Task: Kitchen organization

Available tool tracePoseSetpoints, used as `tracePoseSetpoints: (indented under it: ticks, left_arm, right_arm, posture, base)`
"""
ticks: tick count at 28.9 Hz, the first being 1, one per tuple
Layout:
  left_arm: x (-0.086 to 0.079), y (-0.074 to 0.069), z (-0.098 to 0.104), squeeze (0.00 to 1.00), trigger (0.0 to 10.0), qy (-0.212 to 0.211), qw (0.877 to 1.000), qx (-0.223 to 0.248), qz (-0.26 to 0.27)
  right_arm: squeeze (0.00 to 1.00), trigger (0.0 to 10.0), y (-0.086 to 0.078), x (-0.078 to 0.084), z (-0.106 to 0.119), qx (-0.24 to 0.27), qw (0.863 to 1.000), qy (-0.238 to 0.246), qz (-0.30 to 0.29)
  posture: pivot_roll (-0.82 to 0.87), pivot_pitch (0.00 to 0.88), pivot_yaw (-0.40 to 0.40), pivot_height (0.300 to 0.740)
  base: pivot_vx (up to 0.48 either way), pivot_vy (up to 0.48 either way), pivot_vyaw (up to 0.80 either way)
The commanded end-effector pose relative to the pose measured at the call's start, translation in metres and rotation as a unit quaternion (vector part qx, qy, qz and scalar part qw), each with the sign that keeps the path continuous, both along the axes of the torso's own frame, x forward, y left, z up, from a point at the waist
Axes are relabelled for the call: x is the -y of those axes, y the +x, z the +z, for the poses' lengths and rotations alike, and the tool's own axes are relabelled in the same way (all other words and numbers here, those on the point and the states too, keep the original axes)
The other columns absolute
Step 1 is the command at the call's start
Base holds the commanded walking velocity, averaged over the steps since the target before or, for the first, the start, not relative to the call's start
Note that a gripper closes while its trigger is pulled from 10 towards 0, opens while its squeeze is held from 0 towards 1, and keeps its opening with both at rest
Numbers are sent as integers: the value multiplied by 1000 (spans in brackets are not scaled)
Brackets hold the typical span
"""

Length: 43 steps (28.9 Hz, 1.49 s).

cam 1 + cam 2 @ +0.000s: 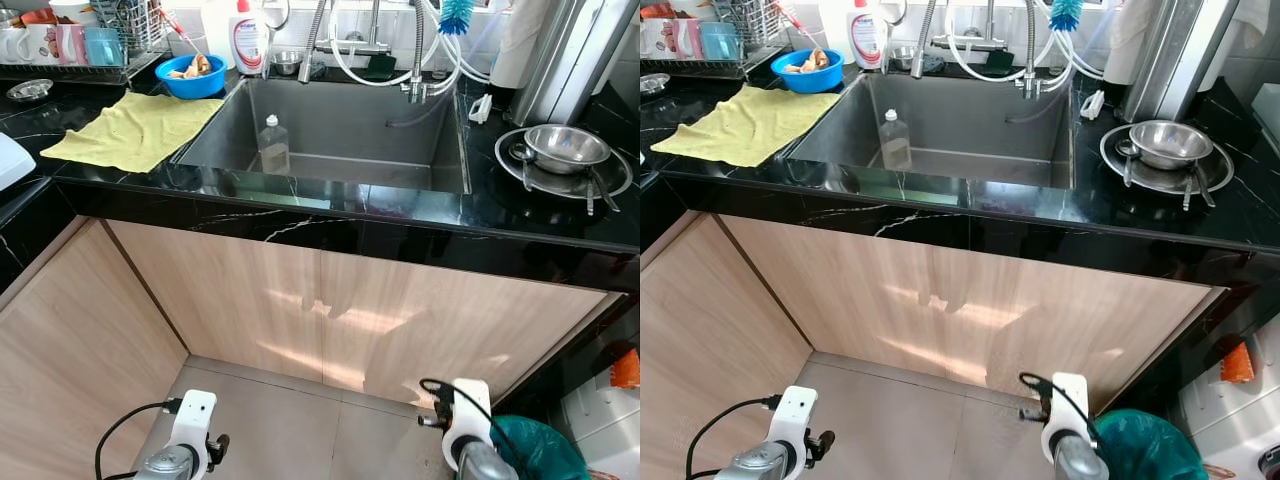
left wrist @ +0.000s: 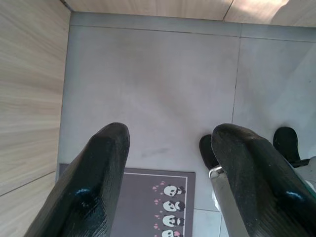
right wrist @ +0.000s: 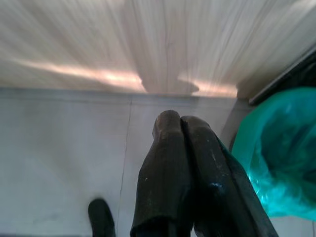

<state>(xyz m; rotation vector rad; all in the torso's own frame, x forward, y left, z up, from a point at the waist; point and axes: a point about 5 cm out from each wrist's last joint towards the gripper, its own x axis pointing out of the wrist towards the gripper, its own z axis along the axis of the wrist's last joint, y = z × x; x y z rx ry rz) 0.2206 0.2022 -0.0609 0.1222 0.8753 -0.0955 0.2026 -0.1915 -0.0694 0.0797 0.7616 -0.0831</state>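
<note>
A steel sink is set into the black marble counter, and a clear bottle stands inside it. A yellow cloth lies on the counter left of the sink, with a blue bowl behind it. To the right sits a steel bowl on a steel plate with utensils. Both arms hang low over the floor. My left gripper is open above the grey tiles. My right gripper is shut with nothing held, facing the cabinet doors.
A dish rack with mugs stands at the back left, a soap bottle and hoses behind the sink. Wooden cabinet doors face me. A green-bagged bin stands at my right, a panda mat under me.
</note>
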Motion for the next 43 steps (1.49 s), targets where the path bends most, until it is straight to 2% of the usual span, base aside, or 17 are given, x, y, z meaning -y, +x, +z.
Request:
tracePoseSetpoints:
  ticks: [1,6,10,18,22,25,28,31,33,35,37,39,43]
  left_arm:
    - [-2,-4,-2,0,10000,3,1000,-7,1]
    - [2,1,0,0,10000,0,1000,-2,-4]
    - [4,3,1,0,10000,0,1000,1,-7]
    - [6,3,1,0,10000,-2,1000,2,-6]
    - [6,2,0,0,10000,-3,1000,0,-4]
    - [6,2,0,0,10000,-4,1000,0,-2]
    - [6,2,0,0,10000,-3,1000,1,-3]
    - [6,2,0,0,10000,-3,1000,1,-3]
    - [7,4,1,0,10000,-6,1000,7,-5]
    - [7,5,2,0,10000,-7,1000,9,-5]
    - [7,5,2,0,10000,-7,1000,10,-5]
    - [7,6,3,0,10000,-9,1000,15,-3]
    - [7,7,4,0,10000,-10,1000,18,-2]
  right_arm:
    - [0,10000,-8,-5,-5,-15,1000,6,7]
    - [0,10000,-26,-4,-14,-41,999,11,-10]
    - [0,10000,-40,5,-19,-57,998,10,-15]
    - [0,10000,-48,17,-20,-68,998,4,-20]
    - [0,10000,-50,17,-21,-69,997,4,-17]
    - [0,10000,-53,12,-23,-74,997,6,-13]
    - [0,10000,-51,-18,-26,-77,997,14,0]
    - [0,10000,-50,-23,-26,-77,997,15,2]
    - [0,10000,-44,-40,-25,-76,997,20,10]
    - [0,10000,-40,-49,-24,-75,997,22,14]
    - [0,10000,-38,-52,-23,-73,997,22,15]
    - [0,10000,-29,-61,-19,-66,997,22,19]
    - [0,10000,-22,-64,-17,-61,998,21,20]
  posture:
    - [-79,0,50,740]
    - [-81,0,48,740]
    - [-82,0,49,740]
    - [-78,0,46,740]
    - [-77,0,45,740]
    - [-75,0,43,740]
    - [-76,0,44,740]
    - [-75,0,44,740]
    - [-76,0,44,740]
    - [-76,0,44,740]
    - [-74,0,44,740]
    - [-75,0,45,740]
    - [-75,0,46,740]
  base:
    - [0,0,0]
    - [0,0,0]
    - [252,0,0]
    - [269,0,0]
    - [274,0,0]
    - [277,0,0]
    - [279,0,0]
    - [279,0,0]
    - [0,0,0]
    - [0,0,0]
    - [0,0,0]
    - [0,0,0]
    - [0,0,0]
